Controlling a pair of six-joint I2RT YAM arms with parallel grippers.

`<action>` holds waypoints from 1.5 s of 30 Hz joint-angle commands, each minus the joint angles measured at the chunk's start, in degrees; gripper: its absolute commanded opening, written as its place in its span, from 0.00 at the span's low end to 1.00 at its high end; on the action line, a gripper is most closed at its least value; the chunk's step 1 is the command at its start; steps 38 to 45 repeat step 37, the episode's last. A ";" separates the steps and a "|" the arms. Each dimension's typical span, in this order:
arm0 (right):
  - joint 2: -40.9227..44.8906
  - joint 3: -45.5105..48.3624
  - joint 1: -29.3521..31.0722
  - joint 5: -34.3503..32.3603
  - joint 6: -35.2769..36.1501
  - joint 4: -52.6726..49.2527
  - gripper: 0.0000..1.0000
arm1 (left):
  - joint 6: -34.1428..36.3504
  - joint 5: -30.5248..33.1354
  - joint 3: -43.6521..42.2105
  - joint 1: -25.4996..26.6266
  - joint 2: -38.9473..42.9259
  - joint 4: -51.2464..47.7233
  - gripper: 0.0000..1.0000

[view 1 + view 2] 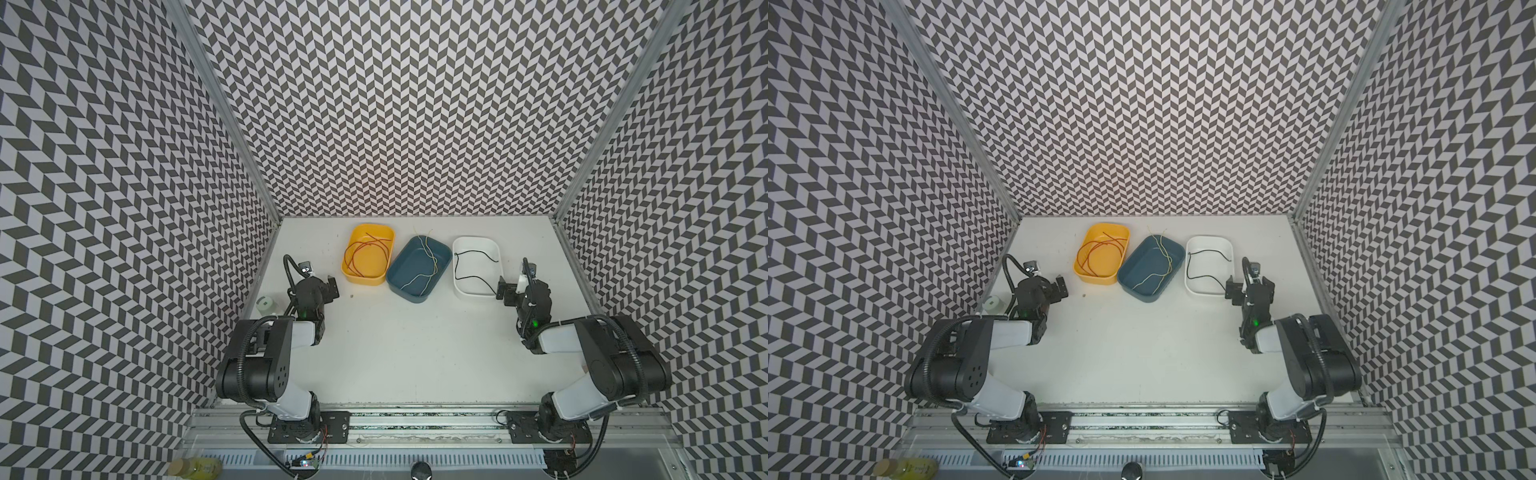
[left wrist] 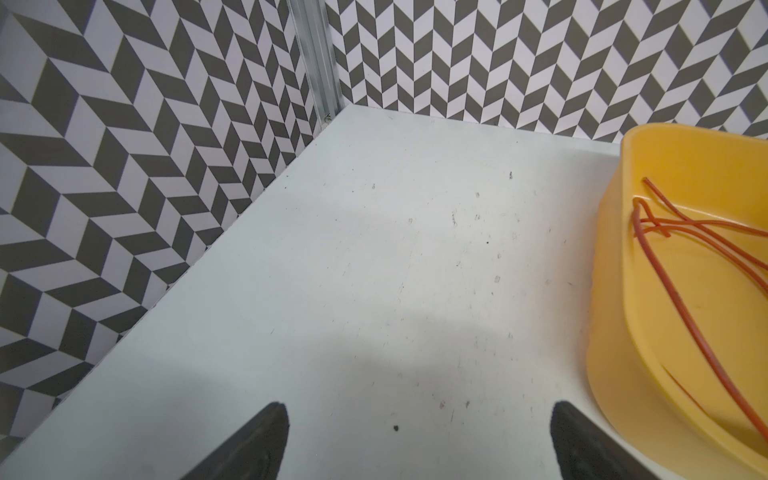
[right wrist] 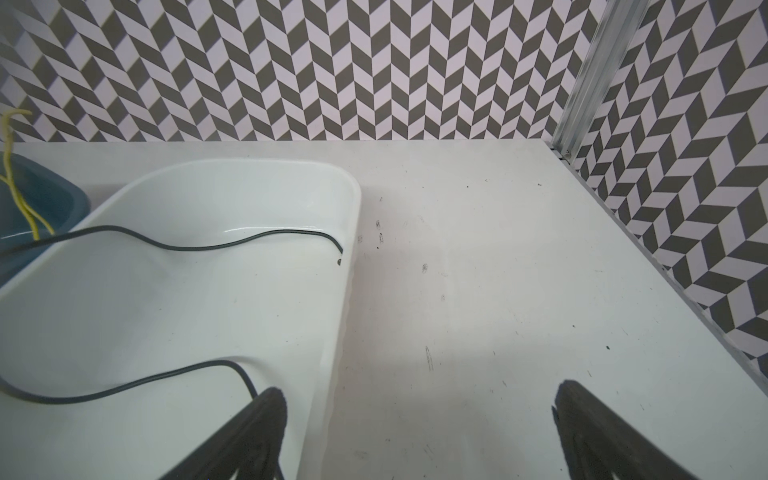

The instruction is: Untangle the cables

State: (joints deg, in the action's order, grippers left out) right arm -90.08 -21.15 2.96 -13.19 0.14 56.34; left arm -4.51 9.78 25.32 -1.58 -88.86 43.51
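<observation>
The cables lie apart in three tubs at the back of the table. Red and orange cables (image 1: 365,253) (image 2: 681,266) curl in the yellow tub (image 1: 349,272). Yellow and whitish cables (image 1: 428,266) rest in the blue tub (image 1: 399,284), their ends sticking out over its far rim. A black cable (image 1: 473,272) (image 3: 187,245) loops in the white tub (image 1: 496,245). My left gripper (image 1: 331,287) (image 2: 419,440) stands open over bare table beside the yellow tub. My right gripper (image 1: 503,291) (image 3: 419,432) is open and empty, one finger over the white tub's near corner.
A small pale-green jar (image 1: 264,305) stands by the left wall behind the left arm. Patterned walls close in the table on three sides. Bottles (image 1: 195,468) lie below the front rail. White table (image 1: 415,345) stretches between the arms.
</observation>
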 commanded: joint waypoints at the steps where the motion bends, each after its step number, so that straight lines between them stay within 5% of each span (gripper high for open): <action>1: 0.17 -0.70 -0.59 1.45 0.32 -2.56 1.00 | 0.70 -0.04 -0.62 0.03 0.17 3.16 1.00; 45: 0.30 -0.67 -0.51 1.38 0.15 -2.89 1.00 | 1.33 -0.77 -0.97 0.18 -0.28 4.56 1.00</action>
